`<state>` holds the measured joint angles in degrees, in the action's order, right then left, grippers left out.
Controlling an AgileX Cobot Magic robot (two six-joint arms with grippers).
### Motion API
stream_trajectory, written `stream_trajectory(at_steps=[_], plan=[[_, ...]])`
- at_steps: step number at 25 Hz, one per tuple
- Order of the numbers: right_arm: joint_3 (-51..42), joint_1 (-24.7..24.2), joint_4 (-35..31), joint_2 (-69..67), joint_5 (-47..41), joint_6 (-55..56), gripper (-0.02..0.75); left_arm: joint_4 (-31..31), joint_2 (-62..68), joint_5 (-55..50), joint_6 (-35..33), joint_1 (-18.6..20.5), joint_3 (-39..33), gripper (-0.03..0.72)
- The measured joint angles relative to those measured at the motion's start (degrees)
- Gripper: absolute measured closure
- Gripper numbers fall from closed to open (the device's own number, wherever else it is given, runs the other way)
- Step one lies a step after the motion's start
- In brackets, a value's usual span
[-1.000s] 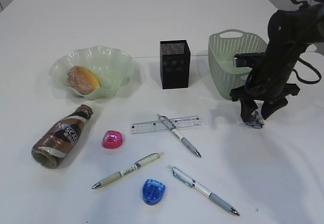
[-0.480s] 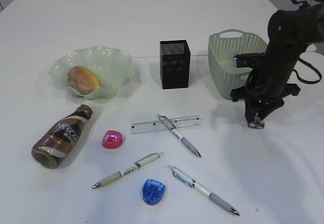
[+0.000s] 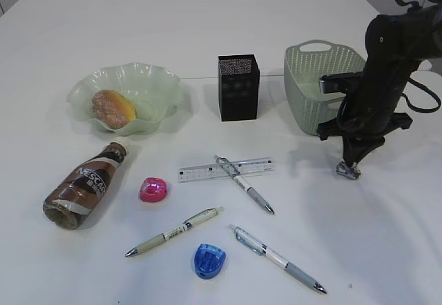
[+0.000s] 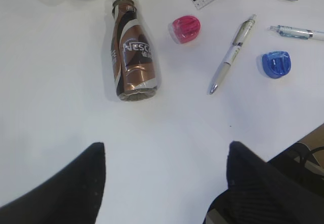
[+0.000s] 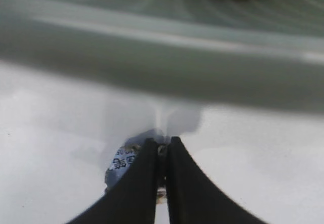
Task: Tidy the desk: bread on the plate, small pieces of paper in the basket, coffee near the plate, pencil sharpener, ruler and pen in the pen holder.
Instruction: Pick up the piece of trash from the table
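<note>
A white desk [image 3: 290, 29] is seen with the black pen holder [image 3: 239, 87] at its middle: the basket [image 3: 314, 87] is set to its right, and the plate [image 3: 128, 96] with the bread [image 3: 114, 108] in it to its left. In front of the holder the ruler [image 3: 207, 170], three pens and two sharpeners are scattered, and the coffee [image 3: 84, 184] is laid on its side below the plate. The right gripper [image 3: 349, 167] is pinched on a small crumpled paper [image 5: 121, 164] just in front of the basket, while the left gripper [image 4: 164, 176] is held with fingers wide apart, nothing between them.

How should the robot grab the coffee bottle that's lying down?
Judging by its pose, grip the coffee bottle across its round middle, from straight above. It lies on its side on the desk, cap toward the plate, so open jaws could straddle its width. The open left gripper hovers nearest.
</note>
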<state>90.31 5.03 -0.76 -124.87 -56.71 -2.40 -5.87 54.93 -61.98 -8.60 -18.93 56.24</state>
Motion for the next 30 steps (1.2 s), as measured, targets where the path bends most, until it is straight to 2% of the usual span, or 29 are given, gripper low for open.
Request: stream_trajectory(at_steps=[5, 14, 25, 30], plan=[[0.00, 0.00, 0.13, -0.59, -0.36, 0.00, 0.722, 0.12, 0.00, 0.00, 0.00, 0.00, 0.00, 0.162], [0.00, 0.00, 0.13, 0.11, -2.59, 0.00, 0.722, 0.25, 0.00, 0.00, 0.00, 0.00, 0.00, 0.162], [0.00, 0.00, 0.22, 8.63, -4.65, 0.00, 0.722, 0.25, 0.00, 0.00, 0.00, 0.00, 0.00, 0.162], [3.43, 0.00, 0.76, 11.32, -5.33, 0.00, 0.722, 0.25, 0.00, 0.00, 0.00, 0.00, 0.00, 0.162]])
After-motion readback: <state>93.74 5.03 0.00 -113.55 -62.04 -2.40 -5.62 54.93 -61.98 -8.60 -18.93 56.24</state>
